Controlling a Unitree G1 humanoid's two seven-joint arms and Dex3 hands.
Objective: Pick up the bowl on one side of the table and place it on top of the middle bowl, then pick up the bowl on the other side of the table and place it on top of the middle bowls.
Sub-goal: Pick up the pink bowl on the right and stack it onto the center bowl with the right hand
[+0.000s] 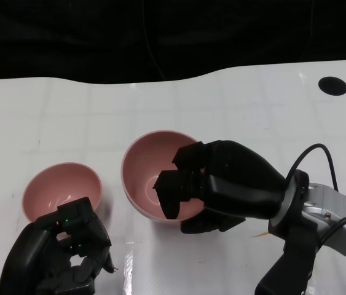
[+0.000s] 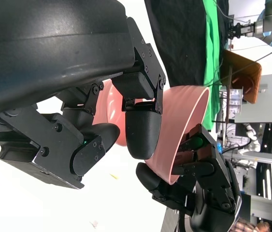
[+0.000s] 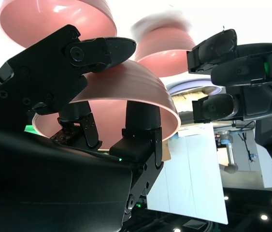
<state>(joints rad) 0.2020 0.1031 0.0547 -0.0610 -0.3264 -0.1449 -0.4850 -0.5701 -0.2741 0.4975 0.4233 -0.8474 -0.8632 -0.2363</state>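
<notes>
Pink bowl (image 1: pixel 150 178) gripped at its rim by the right hand (image 1: pixel 222 184), tilted, near the middle of the white table (image 1: pixel 234 104).
Fingers (image 1: pixel 174 190) go inside the bowl, thumb sits under the outside wall. A second pink bowl (image 1: pixel 59 190) sits upright to its left, with the left hand (image 1: pixel 62 255) just beside its near edge, fingers curled loosely and holding nothing.
</notes>
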